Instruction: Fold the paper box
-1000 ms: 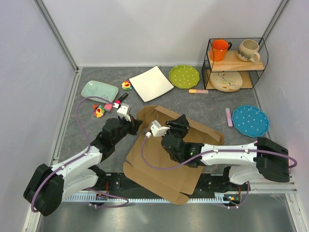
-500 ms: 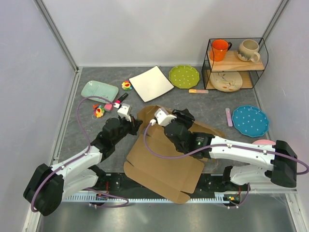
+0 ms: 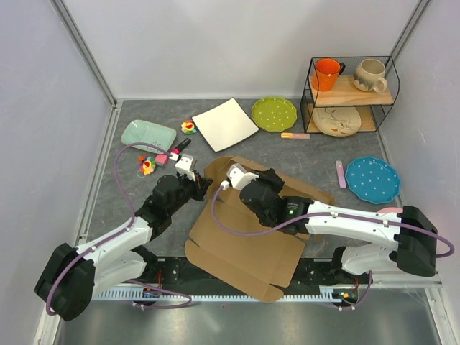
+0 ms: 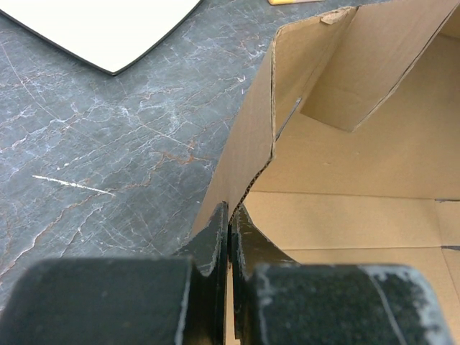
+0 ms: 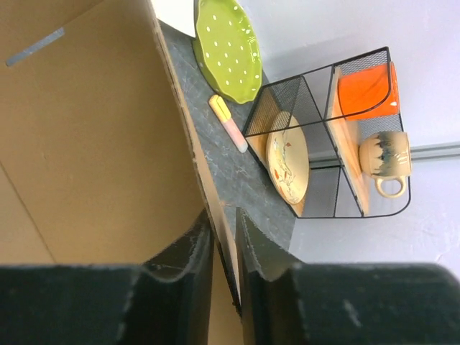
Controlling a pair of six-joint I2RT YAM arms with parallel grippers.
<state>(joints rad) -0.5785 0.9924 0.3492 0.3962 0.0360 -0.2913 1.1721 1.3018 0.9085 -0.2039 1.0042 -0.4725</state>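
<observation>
The paper box (image 3: 244, 251) is a large brown cardboard sheet, partly flat on the table between my arms, with its far walls raised. My left gripper (image 3: 200, 185) is at the box's far left corner. In the left wrist view it (image 4: 230, 215) is shut on the edge of an upright side wall (image 4: 259, 136). My right gripper (image 3: 269, 180) is at the far side of the box. In the right wrist view it (image 5: 223, 224) is closing on the edge of a raised cardboard panel (image 5: 86, 144).
A white square plate (image 3: 225, 123) and a green dotted plate (image 3: 274, 113) lie behind the box. A wire shelf (image 3: 350, 93) with mugs and a plate stands at back right. A blue plate (image 3: 371, 180), a teal dish (image 3: 148, 134) and small toys (image 3: 147, 165) lie at the sides.
My right gripper and forearm have turned a little, and the gripper is closing on the box's far panel. The left arm has not moved.
</observation>
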